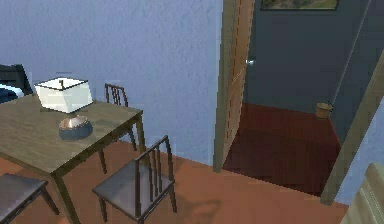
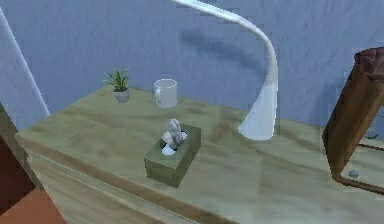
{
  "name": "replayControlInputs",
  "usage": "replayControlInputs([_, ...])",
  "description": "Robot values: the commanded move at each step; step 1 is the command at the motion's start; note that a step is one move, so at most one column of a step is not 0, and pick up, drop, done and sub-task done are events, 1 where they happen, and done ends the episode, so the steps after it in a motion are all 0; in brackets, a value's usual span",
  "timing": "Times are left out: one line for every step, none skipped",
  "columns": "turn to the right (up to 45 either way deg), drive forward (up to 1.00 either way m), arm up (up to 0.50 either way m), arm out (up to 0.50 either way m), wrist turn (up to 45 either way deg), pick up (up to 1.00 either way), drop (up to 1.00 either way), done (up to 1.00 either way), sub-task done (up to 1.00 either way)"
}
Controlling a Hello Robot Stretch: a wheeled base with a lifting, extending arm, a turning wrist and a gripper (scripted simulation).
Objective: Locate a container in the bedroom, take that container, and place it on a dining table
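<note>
A wooden dining table stands at the forward view's left. On it is a table lamp with a white box-shaped shade and a grey bowl-shaped base. In the arm side view a wooden cabinet top carries a pale translucent cup, a green tissue box with a tissue sticking up, and a small potted plant. Far inside the dark room beyond the doorway, a small tan bucket-like thing sits on the floor.
Dark chairs ring the table. An open wooden door leads to a room with a red floor. A white curved lamp and a brown wooden frame stand on the cabinet's right part.
</note>
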Motion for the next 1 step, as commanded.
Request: replayControlInputs([0.0,0.00,0.50,0.00,0.0,0.00,0.00,0.00,0.00])
